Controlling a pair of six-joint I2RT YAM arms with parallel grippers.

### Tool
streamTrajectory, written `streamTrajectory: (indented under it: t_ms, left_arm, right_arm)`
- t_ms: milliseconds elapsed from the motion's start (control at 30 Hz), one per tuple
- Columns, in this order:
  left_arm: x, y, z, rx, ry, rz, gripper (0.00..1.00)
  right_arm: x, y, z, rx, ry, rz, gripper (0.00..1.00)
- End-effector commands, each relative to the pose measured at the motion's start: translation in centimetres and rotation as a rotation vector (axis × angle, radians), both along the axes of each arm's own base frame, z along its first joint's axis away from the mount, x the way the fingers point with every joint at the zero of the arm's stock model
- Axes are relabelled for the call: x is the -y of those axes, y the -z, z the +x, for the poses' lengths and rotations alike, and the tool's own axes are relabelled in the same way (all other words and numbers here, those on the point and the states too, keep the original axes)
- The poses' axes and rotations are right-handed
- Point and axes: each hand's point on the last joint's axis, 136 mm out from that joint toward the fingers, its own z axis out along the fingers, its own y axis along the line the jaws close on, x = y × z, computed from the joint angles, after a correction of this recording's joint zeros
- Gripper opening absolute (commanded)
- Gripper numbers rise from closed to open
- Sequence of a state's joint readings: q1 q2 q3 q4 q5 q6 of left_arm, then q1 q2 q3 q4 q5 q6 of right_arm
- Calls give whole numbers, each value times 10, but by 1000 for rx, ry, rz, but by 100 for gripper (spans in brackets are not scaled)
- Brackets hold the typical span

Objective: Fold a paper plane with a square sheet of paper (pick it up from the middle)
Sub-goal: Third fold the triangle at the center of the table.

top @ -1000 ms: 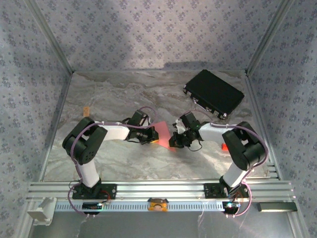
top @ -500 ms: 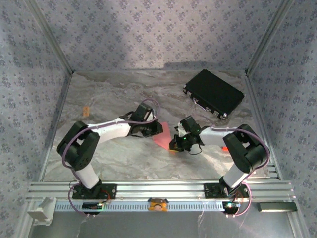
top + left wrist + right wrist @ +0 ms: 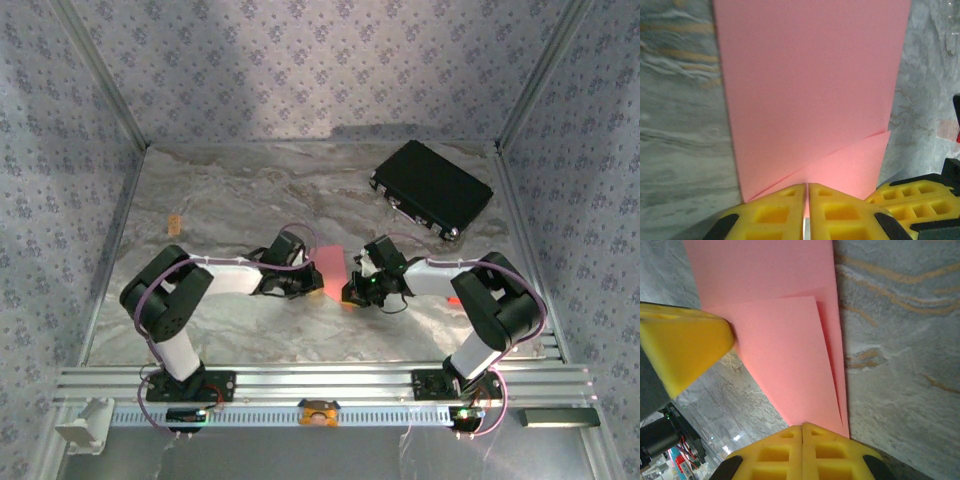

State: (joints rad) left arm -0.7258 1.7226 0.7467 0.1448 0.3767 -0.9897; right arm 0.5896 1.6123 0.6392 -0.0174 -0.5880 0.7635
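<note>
The square sheet of paper [image 3: 333, 264] lies flat on the marble table between the two arms, salmon pink and partly folded. In the left wrist view the paper [image 3: 810, 90] has a triangular flap folded over its near right corner. My left gripper [image 3: 807, 192] is shut, its yellow tips resting on the sheet's near edge at the crease, with only a hairline slit between them. My right gripper [image 3: 803, 432] is shut too, its tips pressed down on a pointed corner of the paper [image 3: 775, 350]. From above, the left gripper [image 3: 312, 284] and right gripper [image 3: 350, 293] sit close together.
A black rectangular case [image 3: 432, 188] lies at the back right. A tiny orange tag [image 3: 174, 222] sits far left on the table [image 3: 230, 200]. A left-gripper finger [image 3: 685, 340] crowds the right wrist view. Patterned walls enclose three sides.
The left gripper swung out toward the far side, then came back toward me onto the paper's left edge. The right gripper slid slightly left and stayed pressed on the paper.
</note>
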Motion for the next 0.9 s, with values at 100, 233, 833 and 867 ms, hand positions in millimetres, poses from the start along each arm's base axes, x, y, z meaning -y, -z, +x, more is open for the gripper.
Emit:
streamTrajectory:
  t_ms: [100, 233, 833, 867]
  left_arm:
    - [-23, 10, 12, -15, -61, 37, 11]
    - [-36, 15, 15, -37, -88, 74, 10]
    - [-49, -12, 27, 10, -158, 77, 12]
    - [-50, -13, 26, 15, -162, 77, 12]
  right_arm:
    - [13, 22, -19, -67, -5, -84, 0]
    - [12, 21, -19, -62, -10, -79, 0]
    - [14, 12, -28, -54, -12, -51, 0]
    - [12, 9, -29, -50, -17, -41, 0]
